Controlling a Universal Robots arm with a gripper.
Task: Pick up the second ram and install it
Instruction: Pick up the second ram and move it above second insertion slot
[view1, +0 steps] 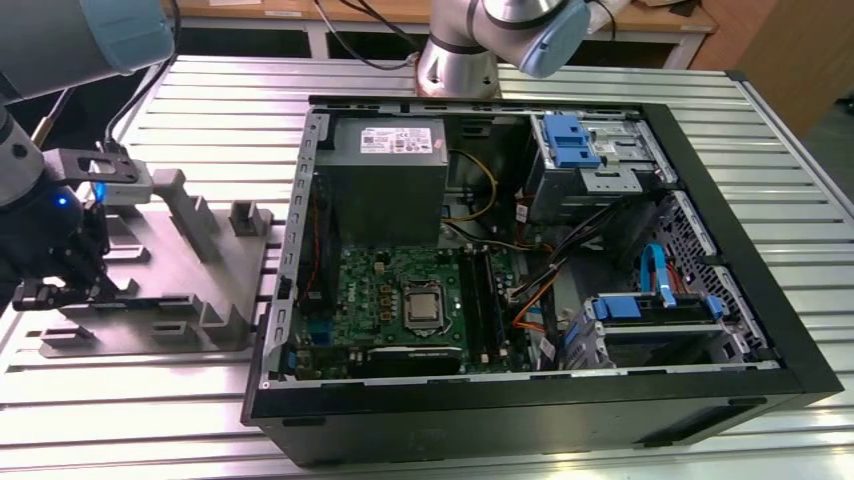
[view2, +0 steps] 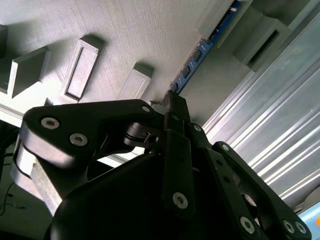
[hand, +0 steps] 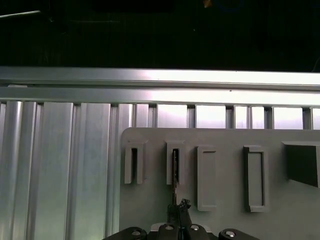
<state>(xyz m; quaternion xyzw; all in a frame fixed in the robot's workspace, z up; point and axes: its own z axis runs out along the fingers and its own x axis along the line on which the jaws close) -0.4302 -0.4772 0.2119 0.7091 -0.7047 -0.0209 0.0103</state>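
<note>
the black linkage gripper (view2: 172, 102) is clenched, and its fingertips look pinched on one end of the second ram (view2: 202, 47), a long narrow dark blue-green circuit-board stick. the stick stands on edge in a slot of the grey moulded holder (hand: 227, 175), at the exterior view's left on the ribbed aluminium table (hand: 60, 170). it's likely light, stiff and brittle, so it's best held by the bare board edges, off the chips and contacts. its lower edge is sunk in the slot and its far end is cut off. the open black computer case (view1: 534, 405) sits well apart.
</note>
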